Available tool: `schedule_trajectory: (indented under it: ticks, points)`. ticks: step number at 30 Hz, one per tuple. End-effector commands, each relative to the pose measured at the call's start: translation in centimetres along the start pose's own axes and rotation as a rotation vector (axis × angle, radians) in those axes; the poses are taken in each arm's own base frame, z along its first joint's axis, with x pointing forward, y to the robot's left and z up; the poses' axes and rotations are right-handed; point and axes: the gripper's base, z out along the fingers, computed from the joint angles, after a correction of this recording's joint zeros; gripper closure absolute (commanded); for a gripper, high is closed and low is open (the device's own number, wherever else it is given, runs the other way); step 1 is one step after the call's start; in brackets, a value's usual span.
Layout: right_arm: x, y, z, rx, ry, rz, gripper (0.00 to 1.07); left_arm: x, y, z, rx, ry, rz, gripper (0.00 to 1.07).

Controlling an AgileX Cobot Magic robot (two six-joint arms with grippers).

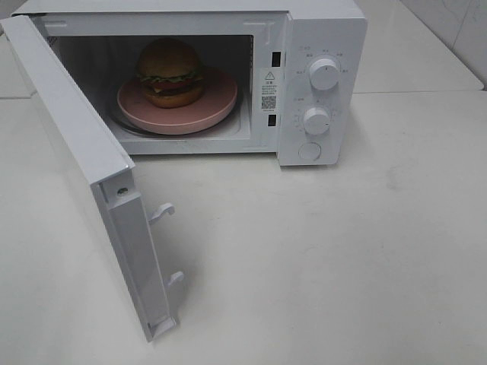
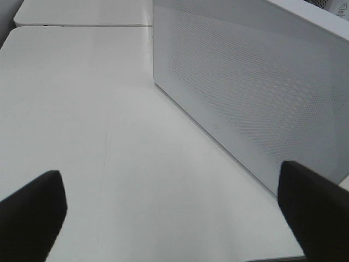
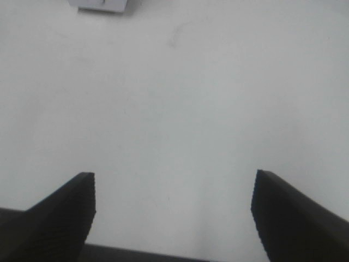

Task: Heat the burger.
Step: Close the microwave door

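The burger (image 1: 170,72) sat centred on the pink plate (image 1: 217,103) inside the microwave (image 1: 323,30) cavity, well away from both grippers and in neither wrist view. The plate presumably served as carrier, so the bun need not be touched. The door (image 1: 76,129) stood swung wide, its two latch hooks (image 1: 162,213) exposed; judged loading done, door not yet shut. The left gripper (image 2: 170,174) had its fingers spread with nothing between them, and the door's perforated outer face (image 2: 245,93) lay just ahead of it, a sensible stance for pushing the door closed. The right gripper (image 3: 174,176) was likewise spread and empty above bare table (image 3: 174,98); a small white corner (image 3: 101,4) lay beyond its fingertips, identity uncertain. Neither gripper showed in the high view. Writing: a sticker (image 1: 269,89) on the cavity frame carried a warning triangle and a QR code, text too small to read. Markings around the upper knob (image 1: 325,74) and lower knob (image 1: 316,120) were illegible. No brand name found.
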Motion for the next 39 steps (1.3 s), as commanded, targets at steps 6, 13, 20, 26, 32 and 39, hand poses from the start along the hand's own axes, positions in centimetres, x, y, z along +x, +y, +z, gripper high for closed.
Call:
schedule_trajectory:
  ticks: [6, 13, 20, 26, 32, 39]
  points:
    - [1.5, -0.2, -1.6, -0.008, -0.178, 0.033, 0.32, 0.0, -0.1, -0.2, 0.008, -0.025, 0.0, 0.09]
    - [2.7, -0.1, -2.7, 0.066, -0.275, 0.099, 0.32, 0.0, -0.1, -0.2, 0.008, -0.025, 0.0, 0.09]
    - [2.7, 0.0, -2.7, 0.07, -0.272, 0.097, 0.32, 0.0, -0.1, -0.2, 0.007, -0.021, -0.001, 0.09]
    - [2.6, 0.0, -2.7, 0.07, -0.271, 0.097, 0.32, 0.0, -0.1, -0.2, 0.007, -0.021, -0.001, 0.09]
    - [2.6, 0.0, -2.7, 0.07, -0.271, 0.097, 0.32, 0.0, -0.1, -0.2, 0.007, -0.021, -0.001, 0.09]
    - [2.6, 0.0, -2.7, 0.07, -0.271, 0.097, 0.32, 0.0, -0.1, -0.2, 0.007, -0.021, -0.001, 0.09]
